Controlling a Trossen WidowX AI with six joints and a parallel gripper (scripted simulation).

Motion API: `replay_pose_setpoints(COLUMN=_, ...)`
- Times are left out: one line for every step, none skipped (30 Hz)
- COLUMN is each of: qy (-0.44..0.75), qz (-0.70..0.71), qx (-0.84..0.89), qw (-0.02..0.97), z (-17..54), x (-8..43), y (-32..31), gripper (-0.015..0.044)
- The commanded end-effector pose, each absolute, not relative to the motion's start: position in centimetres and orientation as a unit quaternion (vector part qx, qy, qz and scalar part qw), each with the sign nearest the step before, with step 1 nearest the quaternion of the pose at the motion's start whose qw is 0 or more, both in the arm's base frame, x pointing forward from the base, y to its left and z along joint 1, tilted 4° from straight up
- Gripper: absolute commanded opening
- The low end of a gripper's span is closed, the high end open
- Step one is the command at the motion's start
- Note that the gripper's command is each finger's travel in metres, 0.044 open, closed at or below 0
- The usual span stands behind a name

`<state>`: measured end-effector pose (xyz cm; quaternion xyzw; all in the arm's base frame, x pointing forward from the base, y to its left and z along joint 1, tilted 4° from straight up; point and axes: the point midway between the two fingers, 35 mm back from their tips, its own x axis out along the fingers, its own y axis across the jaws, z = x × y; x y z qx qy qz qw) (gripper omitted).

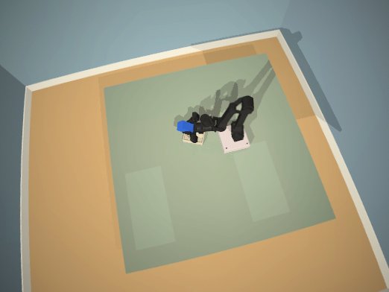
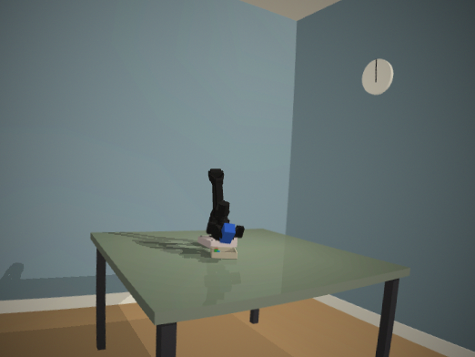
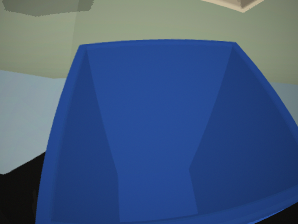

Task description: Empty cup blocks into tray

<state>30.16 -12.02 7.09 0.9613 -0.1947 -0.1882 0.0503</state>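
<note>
The blue cup point(image 1: 182, 127) point(image 2: 227, 232) point(image 3: 155, 110) is held in the air, tilted, with its sides between the fingers. My gripper point(image 1: 194, 127) point(image 2: 227, 231) is shut on it. No block shows in the part of the cup's inside that the wrist view shows. The shallow beige tray point(image 1: 200, 141) point(image 2: 225, 256) point(image 3: 243, 9) stands on the table, below and beside the cup. A green block point(image 2: 217, 249) and bits of other colours show inside the tray's left part in the exterior view. The arm partly hides the tray in the top view, so I cannot count the blocks.
The arm's pale pink base plate point(image 1: 235, 146) point(image 2: 206, 241) stands close behind the tray. The green table point(image 1: 201, 194) point(image 2: 291, 273) extends around them. The arm reaches over the base plate to the tray side.
</note>
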Motion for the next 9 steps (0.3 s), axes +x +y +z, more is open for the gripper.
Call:
replay_pose_setpoints(qy=-0.196, qz=-0.178, qx=0.963, qw=0.051, z=6.96, x=29.98, y=-11.98, gripper=0.0)
replay_pose_setpoints(qy=-0.196, qz=-0.176, qx=0.963, qw=0.052, z=6.97, x=29.97, y=-11.98, gripper=0.0)
replay_pose_setpoints(qy=-0.196, qz=-0.173, qx=0.964, qw=0.052, z=6.97, x=29.95, y=-11.97, gripper=0.0)
replay_pose_setpoints(qy=-0.197, qz=-0.17, qx=0.964, qw=0.053, z=6.98, x=29.94, y=-11.96, gripper=0.0)
replay_pose_setpoints(qy=-0.197, qz=-0.167, qx=0.965, qw=0.054, z=6.99, x=29.92, y=-11.95, gripper=0.0)
replay_pose_setpoints(qy=-0.197, qz=-0.164, qx=0.965, qw=0.054, z=6.99, x=29.9, y=-11.94, gripper=0.0)
replay_pose_setpoints(qy=-0.197, qz=-0.161, qx=0.965, qw=0.055, z=7.01, x=29.88, y=-11.93, gripper=0.0)
replay_pose_setpoints(qy=-0.197, qz=-0.158, qx=0.966, qw=0.056, z=7.02, x=29.86, y=-11.92, gripper=0.0)
replay_pose_setpoints(qy=-0.197, qz=-0.156, qx=0.966, qw=0.056, z=7.03, x=29.83, y=-11.91, gripper=0.0)
